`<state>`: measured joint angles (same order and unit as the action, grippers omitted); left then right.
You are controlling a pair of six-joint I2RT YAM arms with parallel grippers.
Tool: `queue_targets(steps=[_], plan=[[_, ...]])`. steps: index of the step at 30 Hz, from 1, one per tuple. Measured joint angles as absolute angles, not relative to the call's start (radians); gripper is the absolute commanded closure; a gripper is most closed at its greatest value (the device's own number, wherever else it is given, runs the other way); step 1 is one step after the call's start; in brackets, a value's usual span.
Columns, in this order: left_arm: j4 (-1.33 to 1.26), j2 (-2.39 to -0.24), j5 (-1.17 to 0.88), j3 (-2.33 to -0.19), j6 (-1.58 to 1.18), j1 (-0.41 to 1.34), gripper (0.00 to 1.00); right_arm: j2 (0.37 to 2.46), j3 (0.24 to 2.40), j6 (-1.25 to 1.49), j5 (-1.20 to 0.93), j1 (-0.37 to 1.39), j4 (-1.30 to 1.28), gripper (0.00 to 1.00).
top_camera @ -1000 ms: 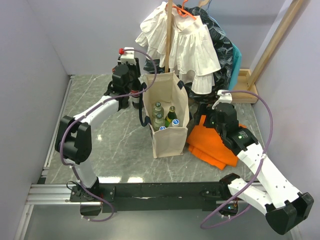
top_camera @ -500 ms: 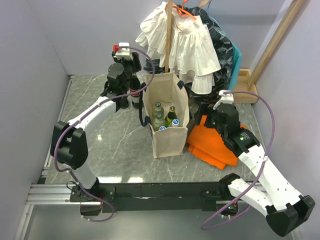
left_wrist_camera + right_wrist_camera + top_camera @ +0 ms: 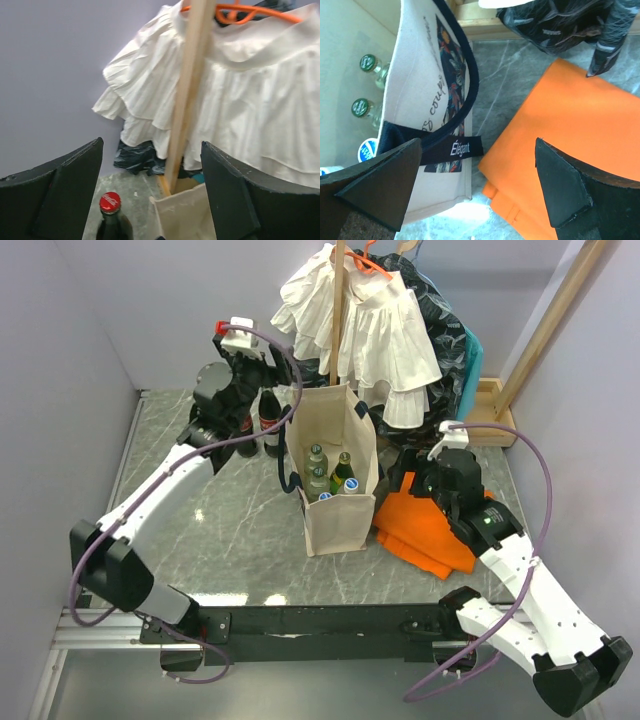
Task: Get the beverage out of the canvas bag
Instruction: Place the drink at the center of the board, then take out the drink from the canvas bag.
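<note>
Left jaws wide near cola bottle (image 3: pixel 111 216) — canvas bag (image 3: pixel 335 512) beside, white dress (image 3: pixel 250 100) behind

L arm (image 3: pixel 170 475) far fwd, R arm (image 3: pixel 510 550) bent low; all fingers (image 3: pixel 60 195) wide apart

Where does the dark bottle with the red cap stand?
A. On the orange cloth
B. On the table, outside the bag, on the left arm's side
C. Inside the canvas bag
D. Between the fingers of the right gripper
B: the red-capped bottle stands on the table just outside the canvas bag, on the left arm's side, while the bottles inside show green or blue caps.
</note>
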<state>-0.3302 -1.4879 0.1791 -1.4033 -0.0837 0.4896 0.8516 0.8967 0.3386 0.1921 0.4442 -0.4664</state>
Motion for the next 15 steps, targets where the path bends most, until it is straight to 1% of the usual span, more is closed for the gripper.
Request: queue_targets(steps=[4,10,13,15], plan=[[-0.249,-1.426,0.107,-1.415,-0.096,0.508,0.11,0.852,0.907,0.333,0.158,0.444,-0.483,0.0],[-0.089,-1.401,-0.042,-1.486,-0.099,0.543,0.12,0.84,0.962,0.315,0.096,0.444,-0.517,0.0],[-0.027,-1.397,-0.101,-1.5,-0.101,0.561,0.1,0.839,1.002,0.305,0.078,0.444,-0.535,0.0],[0.009,-1.396,-0.131,-1.5,-0.103,0.57,0.11,0.839,1.031,0.294,0.077,0.444,-0.553,0.0]])
